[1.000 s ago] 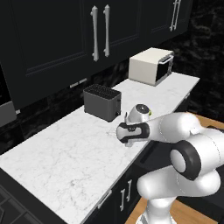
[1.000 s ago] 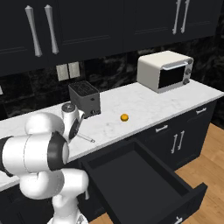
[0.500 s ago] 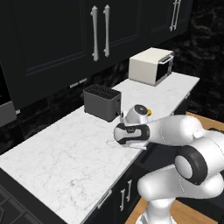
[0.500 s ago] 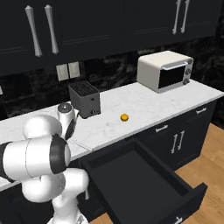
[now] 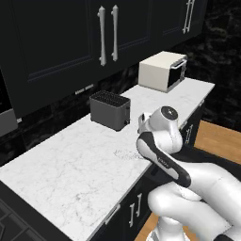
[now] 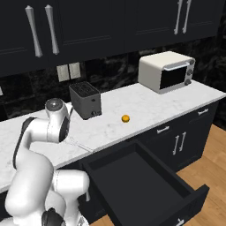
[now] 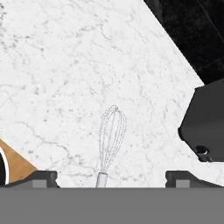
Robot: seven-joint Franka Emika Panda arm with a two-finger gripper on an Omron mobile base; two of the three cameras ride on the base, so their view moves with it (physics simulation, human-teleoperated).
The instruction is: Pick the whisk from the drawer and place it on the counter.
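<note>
Left base view: you see the arm bent over the table (image 5: 70, 169); toaster (image 5: 109, 109) at 11 o'clock. Right base view: the drawer (image 6: 141, 181) stands open. Hand view: the whisk (image 7: 111, 140) lies on the marble between the gripper (image 7: 111, 178) fingertips (image 7: 43, 178), spread wide, clear of it.

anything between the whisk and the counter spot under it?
Nothing visible. In the hand view the whisk lies over bare marble counter, between the gripper fingertips, which stand wide apart; the toaster sits off to one side.

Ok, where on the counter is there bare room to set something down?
The widest bare marble on the counter lies left of the toaster. Another patch runs between the orange ball and the microwave. It is also bare around the whisk.
</note>
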